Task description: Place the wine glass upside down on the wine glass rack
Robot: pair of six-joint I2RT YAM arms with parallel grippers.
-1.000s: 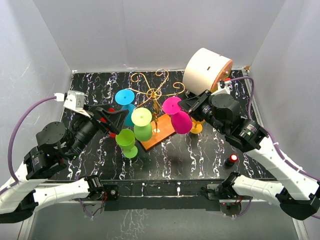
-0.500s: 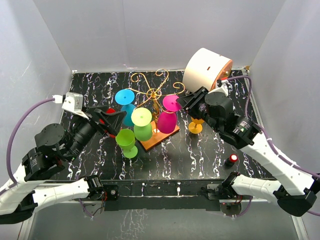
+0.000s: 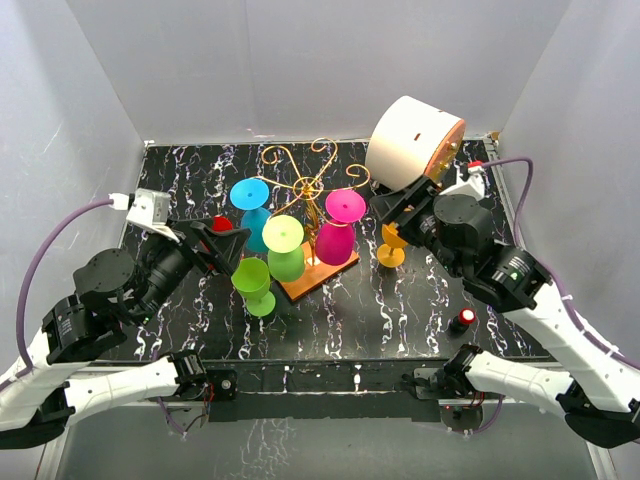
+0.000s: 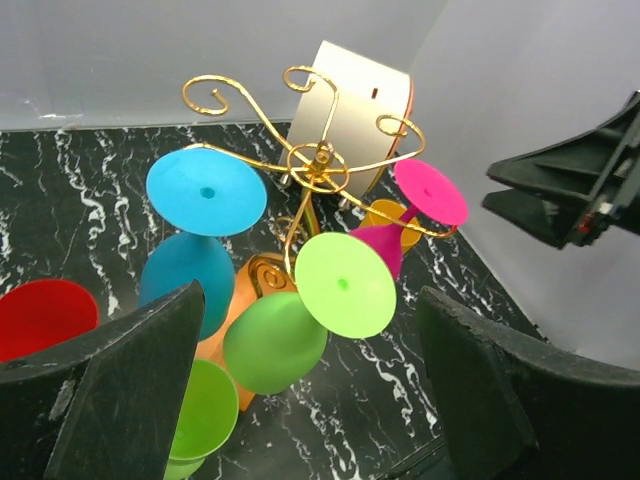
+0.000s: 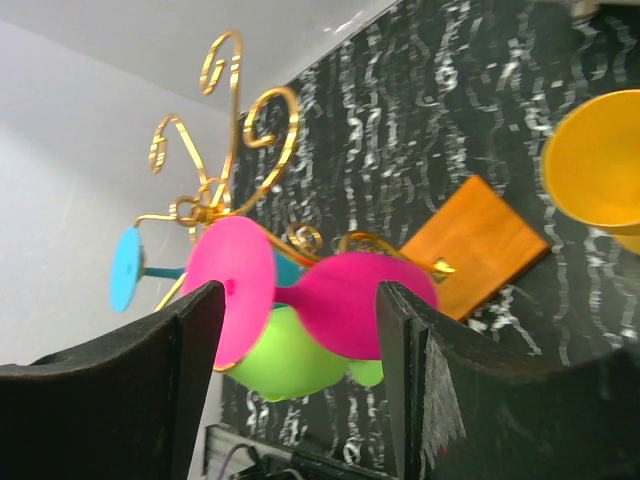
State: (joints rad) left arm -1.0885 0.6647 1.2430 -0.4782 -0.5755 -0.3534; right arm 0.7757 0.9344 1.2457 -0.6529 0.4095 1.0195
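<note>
**Wine glass (image 3: 335, 242) hangs bowl-down on the rack**

The left fingers (image 4: 110, 400) are spread wide and hold nothing, facing the wine glass rack (image 3: 305, 185) on the black marbled tabletop (image 3: 400, 300). A red glass (image 3: 222, 223) and a green glass (image 3: 255, 285) sit near the rack's wooden base. A blue glass (image 3: 250, 195) and a lime glass (image 3: 285, 245) hang from its gold scroll arms. The pink wine glass hangs on the rack's right side, foot up. The right fingers (image 5: 120, 400) gape just beside it, empty and not touching. A yellow glass (image 3: 392, 245) stands near them.
</note>
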